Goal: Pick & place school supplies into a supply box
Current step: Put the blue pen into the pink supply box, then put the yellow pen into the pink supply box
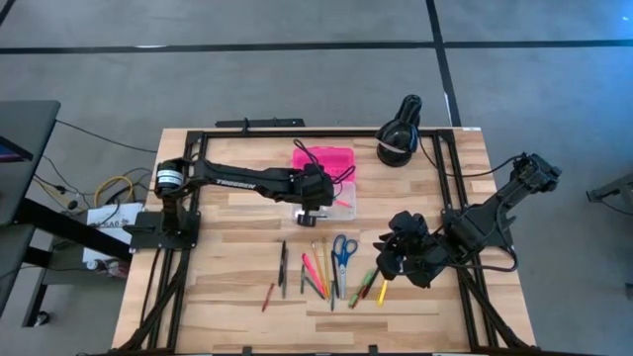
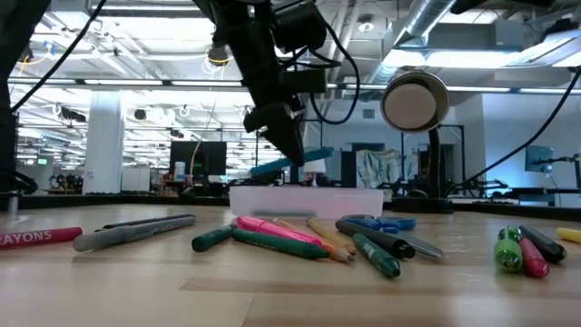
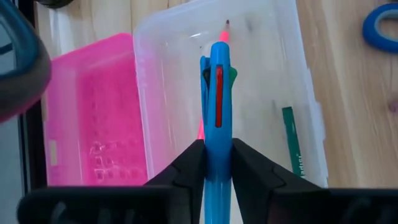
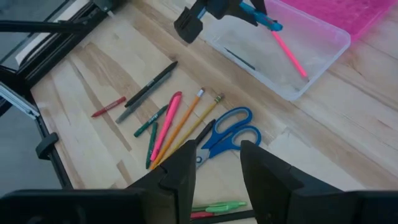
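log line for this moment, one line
left gripper: blue pen between fingers over clear box base | right gripper: open, waiting above scissors

Brightness: I see an evenly lit tabletop (image 1: pixel 237 326) from above, nothing dim.
Light source: ceiling strip lights (image 2: pixel 136 84) glow in rows across the room behind, seen from the low camera.
Shadows: soft and short under the arms.
Glare: I catch pale sheen on the clear box base (image 3: pixel 261 81).
Blur: near crayon (image 2: pixel 36 239) soft; left hand (image 3: pixel 216 171) fingers blurred close up.
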